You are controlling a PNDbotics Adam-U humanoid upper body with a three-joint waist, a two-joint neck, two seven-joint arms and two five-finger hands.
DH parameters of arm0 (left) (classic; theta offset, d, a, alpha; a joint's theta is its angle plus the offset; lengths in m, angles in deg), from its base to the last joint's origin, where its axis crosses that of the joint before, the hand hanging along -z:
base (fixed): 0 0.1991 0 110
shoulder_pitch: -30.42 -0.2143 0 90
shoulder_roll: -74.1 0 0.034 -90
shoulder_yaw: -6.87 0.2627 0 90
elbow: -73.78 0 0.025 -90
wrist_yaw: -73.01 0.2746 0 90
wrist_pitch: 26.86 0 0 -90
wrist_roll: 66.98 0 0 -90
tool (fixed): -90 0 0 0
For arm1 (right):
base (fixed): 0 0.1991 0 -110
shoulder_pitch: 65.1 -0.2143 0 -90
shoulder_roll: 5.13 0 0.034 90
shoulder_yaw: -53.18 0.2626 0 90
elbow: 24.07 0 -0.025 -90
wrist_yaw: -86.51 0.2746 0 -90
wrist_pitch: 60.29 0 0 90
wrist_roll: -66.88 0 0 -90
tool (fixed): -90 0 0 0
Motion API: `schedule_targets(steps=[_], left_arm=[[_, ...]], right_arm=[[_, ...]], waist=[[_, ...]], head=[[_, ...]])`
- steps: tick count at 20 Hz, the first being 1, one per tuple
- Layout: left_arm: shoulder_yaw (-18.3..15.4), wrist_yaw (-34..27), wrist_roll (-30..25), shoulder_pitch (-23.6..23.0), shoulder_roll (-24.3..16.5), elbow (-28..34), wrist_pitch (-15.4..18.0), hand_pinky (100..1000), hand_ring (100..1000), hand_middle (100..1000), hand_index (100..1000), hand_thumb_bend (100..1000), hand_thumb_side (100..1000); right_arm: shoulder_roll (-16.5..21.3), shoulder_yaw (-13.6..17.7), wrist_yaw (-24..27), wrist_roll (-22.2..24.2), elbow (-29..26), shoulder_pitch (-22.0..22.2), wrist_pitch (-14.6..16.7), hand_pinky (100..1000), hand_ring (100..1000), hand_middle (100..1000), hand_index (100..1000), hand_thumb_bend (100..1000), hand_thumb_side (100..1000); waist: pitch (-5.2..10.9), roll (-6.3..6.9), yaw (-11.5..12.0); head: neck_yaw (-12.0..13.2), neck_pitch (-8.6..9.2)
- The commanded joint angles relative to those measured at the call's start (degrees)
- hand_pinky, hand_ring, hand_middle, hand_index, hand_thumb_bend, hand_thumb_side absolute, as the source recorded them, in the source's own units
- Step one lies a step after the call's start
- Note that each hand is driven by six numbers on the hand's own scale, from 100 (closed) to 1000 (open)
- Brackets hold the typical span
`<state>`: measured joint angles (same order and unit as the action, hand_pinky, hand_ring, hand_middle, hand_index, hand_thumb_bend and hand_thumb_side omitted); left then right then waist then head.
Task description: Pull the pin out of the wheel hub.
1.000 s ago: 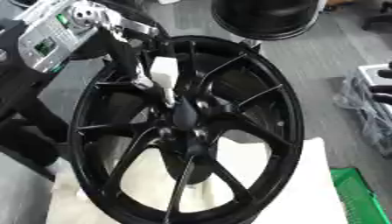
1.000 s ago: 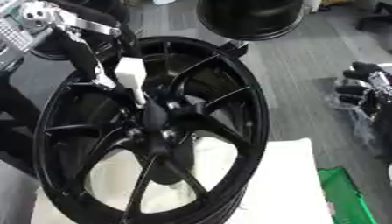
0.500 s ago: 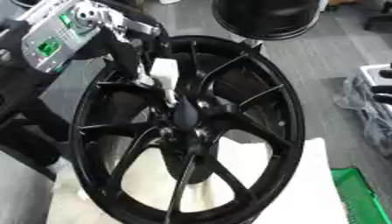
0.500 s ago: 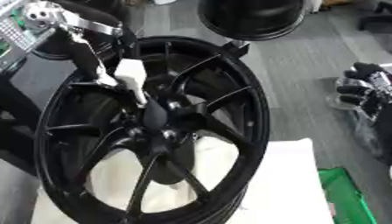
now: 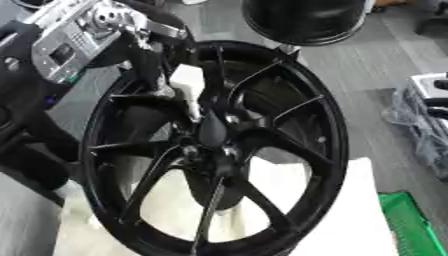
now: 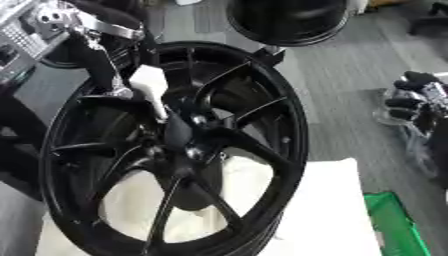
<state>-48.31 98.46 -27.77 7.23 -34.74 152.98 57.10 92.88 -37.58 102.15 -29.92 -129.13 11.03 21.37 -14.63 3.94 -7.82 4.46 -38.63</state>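
Grey floor, white padded cloth (image 5: 350, 210) under big black multi-spoke alloy wheel (image 5: 214, 150) — heavy, rigid; left hand (image 5: 144, 47) fingers pinching white pin (image 5: 186, 82) just below them, above hub — light, likely slick, grip its top.

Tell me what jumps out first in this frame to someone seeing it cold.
The big black wheel fills the middle, standing tilted on a white cloth. At its upper left the robot's left hand reaches in, fingers on a white pin just above the hub. The right hand shows idle at the right edge, and a second black rim sits at the top.
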Motion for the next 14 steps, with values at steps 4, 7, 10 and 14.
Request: schedule_targets(steps=[4, 7, 10, 14], left_arm=[[-0.6, 0.95, 2.37, 1.33, -1.23, 2.13, -0.38, 737, 711, 587, 442, 321, 128], [-1.49, 0.54, 3.28, 1.23, -2.1, 4.06, -0.33, 734, 704, 572, 426, 382, 103], [-3.03, 0.11, 4.1, 1.03, -3.76, 7.31, 0.28, 738, 703, 566, 417, 410, 100], [-6.82, -1.18, 4.85, -0.2, -6.69, 12.54, 0.49, 737, 700, 560, 409, 405, 100]], right_arm=[[1.15, 0.18, -0.19, 0.17, -0.42, -0.6, -0.01, 776, 740, 798, 867, 100, 820], [1.21, 0.2, -0.17, 0.17, -0.43, -0.56, -0.02, 776, 740, 798, 867, 100, 819], [1.25, 0.3, -0.13, 0.09, -0.46, -0.51, 0.01, 776, 740, 798, 867, 100, 818], [1.29, 0.44, -0.09, -0.02, -0.49, -0.41, 0.05, 777, 740, 798, 867, 100, 818]], waist=[[1.4, -0.29, -0.12], [1.44, -0.25, -0.05], [1.46, -0.23, 0.04], [1.41, -0.21, 0.21]], head=[[0.17, 0.31], [0.15, 0.2], [0.05, -0.02], [-0.12, -0.12]])
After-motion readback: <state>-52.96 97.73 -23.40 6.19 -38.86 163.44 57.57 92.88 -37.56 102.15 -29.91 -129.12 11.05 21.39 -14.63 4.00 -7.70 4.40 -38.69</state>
